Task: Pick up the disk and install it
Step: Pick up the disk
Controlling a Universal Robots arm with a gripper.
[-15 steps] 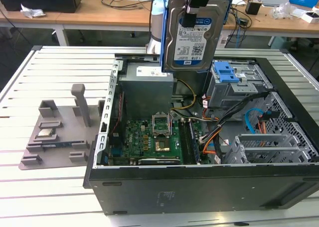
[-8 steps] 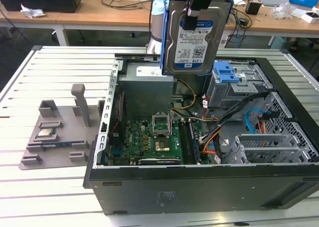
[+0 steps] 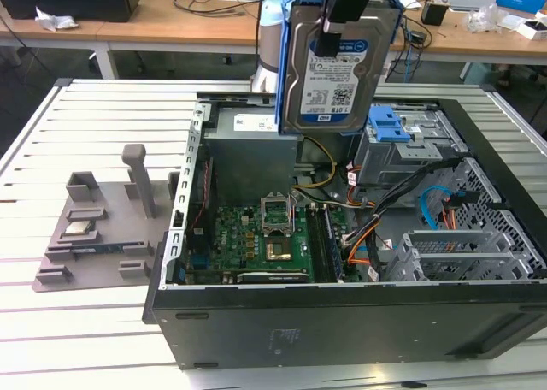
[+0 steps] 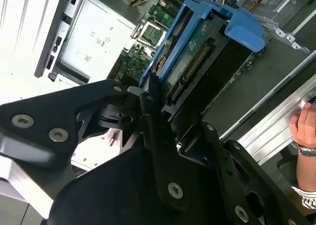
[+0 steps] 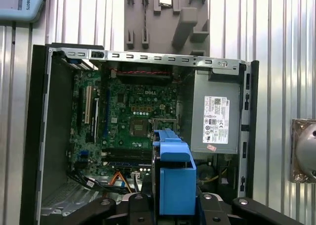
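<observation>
Now the tool (image 3: 333, 18) is gripping the disk (image 3: 340, 78) in its blue plastic bracket and holding it upright in the upper middle of the exterior view, above the open computer case (image 3: 342, 330). It seems the carrying step is in hand. Seating the disk is calling for exact alignment with the grey metal cage (image 3: 402, 150). The disk is looking flat, silver and smooth.

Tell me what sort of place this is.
Probably a robotics lab or electronics workshop: an open computer case sits on a slatted metal table, the gripper holds the disk above it, and cluttered desks stand behind.
</observation>
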